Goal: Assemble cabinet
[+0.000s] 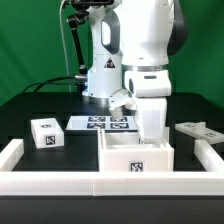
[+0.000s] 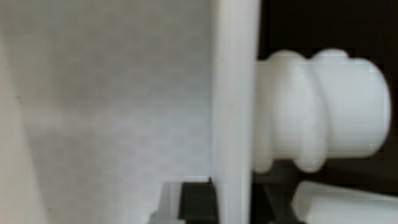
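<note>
Along the exterior view's left edge of the black table runs a low white border rail. Just inside it, near the front-left corner, sits a small white block with one tag on its top and one on its front. Toward the table's middle the marker board lies flat. To its right, against the middle of the front edge, stands the cabinet, an open-topped white box with a tag facing the camera. The gripper hangs straight down at the cabinet's rear wall. Its white fingers blend into the panels, but the claw is nearly shut, pinching something thin. Near the right edge lies a flat pale part. The wrist view shows a broad white panel with a ribbed round white piece just beside it.
</note>
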Robot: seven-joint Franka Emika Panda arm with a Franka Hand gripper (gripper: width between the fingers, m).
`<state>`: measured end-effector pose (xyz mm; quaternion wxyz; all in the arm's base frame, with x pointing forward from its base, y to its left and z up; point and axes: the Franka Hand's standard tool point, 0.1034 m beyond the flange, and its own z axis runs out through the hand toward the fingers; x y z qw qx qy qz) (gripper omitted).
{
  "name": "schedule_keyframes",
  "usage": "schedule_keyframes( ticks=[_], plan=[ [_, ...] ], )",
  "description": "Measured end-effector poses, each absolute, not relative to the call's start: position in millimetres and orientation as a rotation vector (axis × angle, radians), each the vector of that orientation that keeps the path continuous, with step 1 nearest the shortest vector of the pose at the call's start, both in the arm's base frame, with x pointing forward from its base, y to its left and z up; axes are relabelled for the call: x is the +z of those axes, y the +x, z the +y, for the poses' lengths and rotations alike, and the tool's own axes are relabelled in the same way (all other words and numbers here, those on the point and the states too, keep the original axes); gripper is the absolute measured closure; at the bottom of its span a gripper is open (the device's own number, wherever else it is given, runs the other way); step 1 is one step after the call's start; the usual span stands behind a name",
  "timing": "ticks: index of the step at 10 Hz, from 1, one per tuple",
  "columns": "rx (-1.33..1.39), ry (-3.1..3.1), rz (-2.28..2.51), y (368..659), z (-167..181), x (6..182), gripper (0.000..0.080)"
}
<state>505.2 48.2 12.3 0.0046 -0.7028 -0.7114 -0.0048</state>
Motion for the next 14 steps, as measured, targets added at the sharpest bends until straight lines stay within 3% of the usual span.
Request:
schedule_keyframes(
  ticks=[8,11,12,13,14],
  plan=[
    [-0.041,-2.183,-2.242,521,119,12.6,0.0762],
    [-0.031,-2.186,-2.233,520,118,12.5,0.0762],
    [-0.030,-2.187,-2.233,520,118,12.3,0.0642],
    [-0.029,-2.188,-2.232,520,117,12.1,0.0472],
    [-0.028,-2.189,-2.231,520,116,11.9,0.0472]
  ],
)
